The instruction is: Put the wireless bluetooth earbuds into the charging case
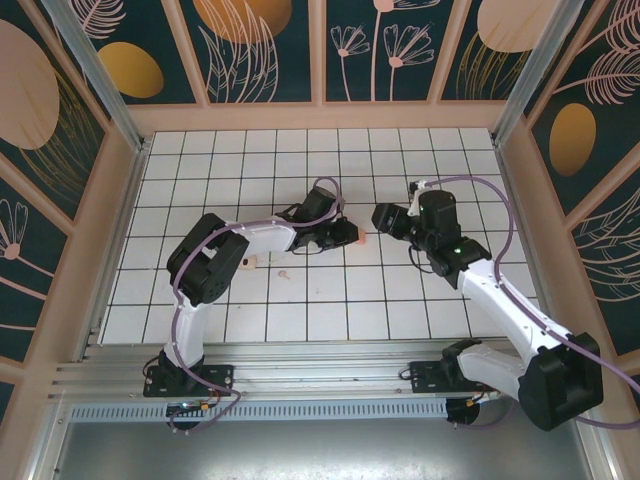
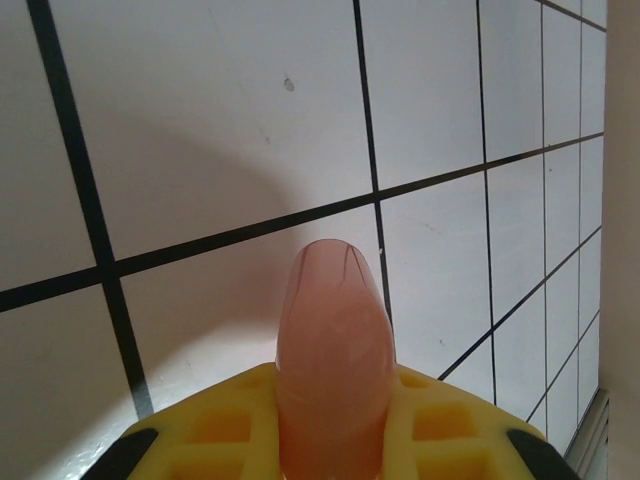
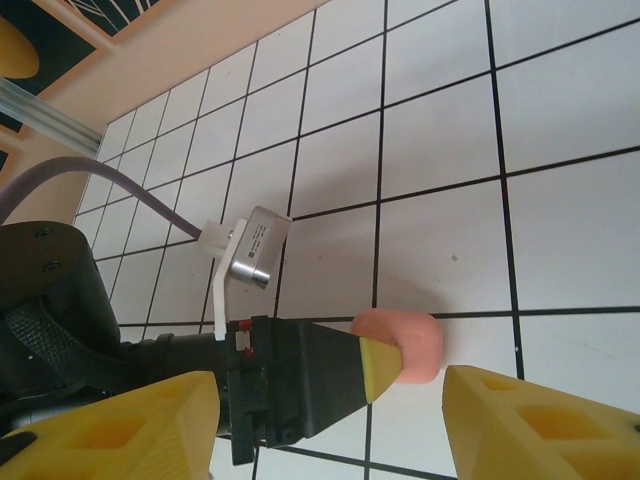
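Note:
The charging case (image 2: 335, 320) is a salmon-pink rounded block, and my left gripper (image 2: 335, 385) is shut on it between its yellow fingers (image 2: 230, 425). It is held just above the white tiled floor near the middle (image 1: 358, 238). My right gripper (image 3: 332, 400) is open just right of the case (image 3: 410, 340), its yellow fingers (image 3: 530, 425) spread above and to the right of the left gripper's tip (image 3: 378, 368) without touching. Two tiny pale-pink earbuds (image 1: 251, 262) (image 1: 284, 271) lie on the tiles to the left, beside the left arm.
The white tiled floor (image 1: 400, 300) is ringed by peach walls (image 1: 330, 117) with dark floral panels. An aluminium rail (image 1: 320, 380) runs along the near edge. The left wrist camera (image 3: 250, 250) and its purple cable (image 3: 120, 185) hang over the tiles.

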